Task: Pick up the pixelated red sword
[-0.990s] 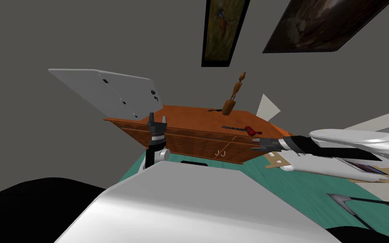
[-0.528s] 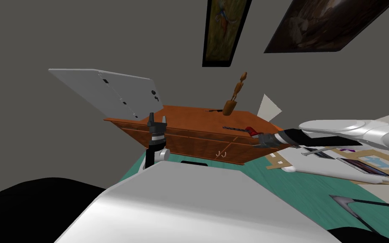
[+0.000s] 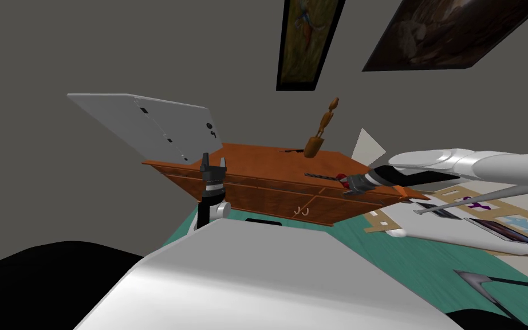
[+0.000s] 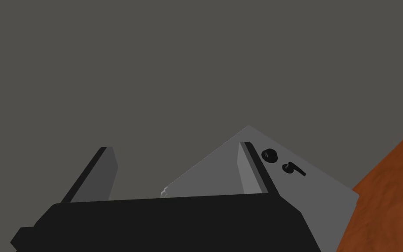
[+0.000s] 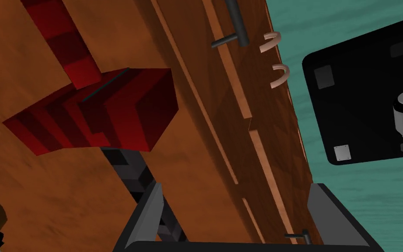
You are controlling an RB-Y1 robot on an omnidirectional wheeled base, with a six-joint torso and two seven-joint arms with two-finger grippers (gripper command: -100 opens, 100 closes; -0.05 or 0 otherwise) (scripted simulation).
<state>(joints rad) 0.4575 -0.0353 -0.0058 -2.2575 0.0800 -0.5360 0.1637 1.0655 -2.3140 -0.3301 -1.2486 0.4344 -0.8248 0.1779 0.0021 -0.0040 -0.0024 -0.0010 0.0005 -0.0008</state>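
The sword [image 3: 337,177] lies flat on top of the brown wooden dresser [image 3: 268,172], near its right end, with a thin dark part and a blocky red part. My right gripper [image 3: 353,184] is at that red end, just over the dresser's front edge. In the right wrist view the red blocky cross-piece [image 5: 104,113] sits just ahead of my open right gripper [image 5: 235,188]. A dark segmented shaft [image 5: 130,170] runs past the left finger [image 5: 150,205], into the gap. My left gripper [image 3: 207,161] stands upright at the dresser's left front, open [image 4: 176,146] and empty.
A wooden figure [image 3: 321,129] stands at the dresser's back. A white door [image 3: 148,123] leans off to the dresser's left. The drawer fronts carry a bar handle [image 5: 235,22] and two hooks [image 5: 277,57]. Teal rug [image 3: 383,252] lies below; flat framed items [image 3: 503,226] lie to the right.
My right arm has swung up and left, bringing its gripper from beside the dresser's right front corner to the sword's red end. The left arm has not moved.
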